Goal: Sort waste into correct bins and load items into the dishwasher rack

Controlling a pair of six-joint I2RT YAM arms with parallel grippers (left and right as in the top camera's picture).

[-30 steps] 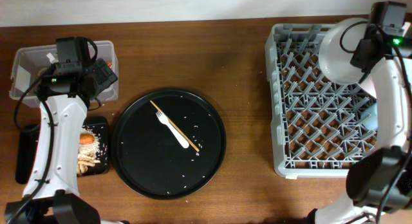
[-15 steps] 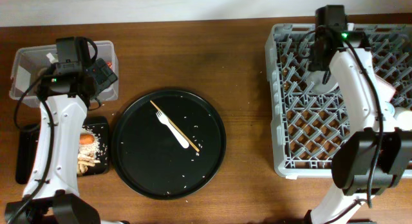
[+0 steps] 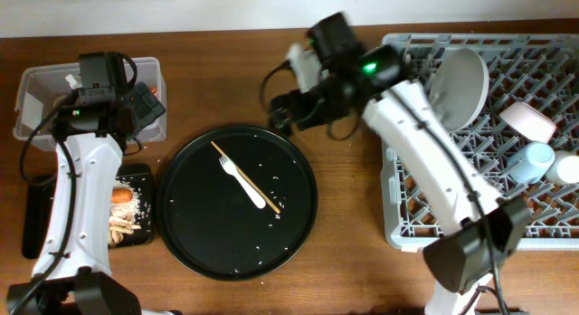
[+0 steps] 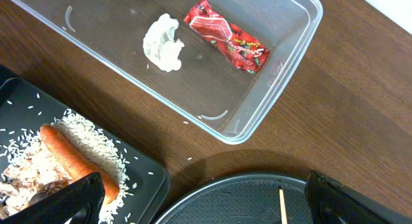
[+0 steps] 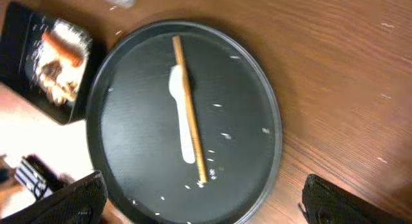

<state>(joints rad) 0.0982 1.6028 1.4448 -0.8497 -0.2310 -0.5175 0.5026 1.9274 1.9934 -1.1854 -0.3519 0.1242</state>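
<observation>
My right gripper (image 3: 286,109) hangs open and empty above the far edge of the round black tray (image 3: 199,233); in the right wrist view it (image 5: 206,212) is over the white fork (image 5: 181,124) and the wooden stick (image 5: 188,108), which lie crossed. My left gripper (image 3: 145,109) stands open by the clear box (image 3: 36,89), which holds the tissue (image 4: 162,42) and the red wrapper (image 4: 226,36). The flat black tray (image 4: 138,169) carries rice (image 4: 90,137) and the carrot (image 4: 71,158). In the grey rack (image 3: 384,143) stand the plate (image 3: 457,75), the bowl (image 3: 527,120) and the blue cup (image 3: 534,157).
Rice grains are scattered over the round tray. Bare brown table (image 3: 348,197) lies between that tray and the rack. My right arm (image 3: 434,161) stretches across the rack's left edge. The rack's front half holds the blue cup and a white cup.
My right gripper opened, left the plate upright in the rack, and swung left to the round tray's far edge. The left arm has not moved.
</observation>
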